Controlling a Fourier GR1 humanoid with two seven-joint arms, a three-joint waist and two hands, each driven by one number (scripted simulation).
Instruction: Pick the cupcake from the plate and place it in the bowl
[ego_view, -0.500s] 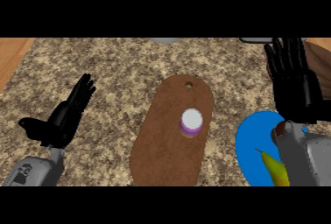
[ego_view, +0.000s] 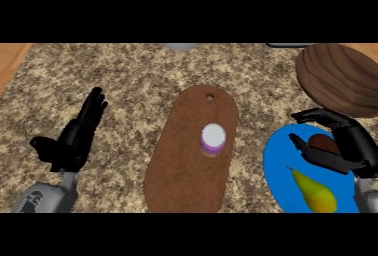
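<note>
Closing on the cupcake (ego_view: 323, 142) on the blue plate (ego_view: 284, 170) at right, the right hand (ego_view: 343, 150) curls partly round it; wrap it fully, lift straight, then carry to the wooden bowl (ego_view: 341, 79) beyond.

Right robot hand (ego_view: 341, 147) curls round the cupcake (ego_view: 323, 143) on the plate (ego_view: 280, 165).

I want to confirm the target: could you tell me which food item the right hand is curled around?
The brown cupcake on the blue plate; the right hand curls round it, while the yellow pear lies untouched beside it.
</note>
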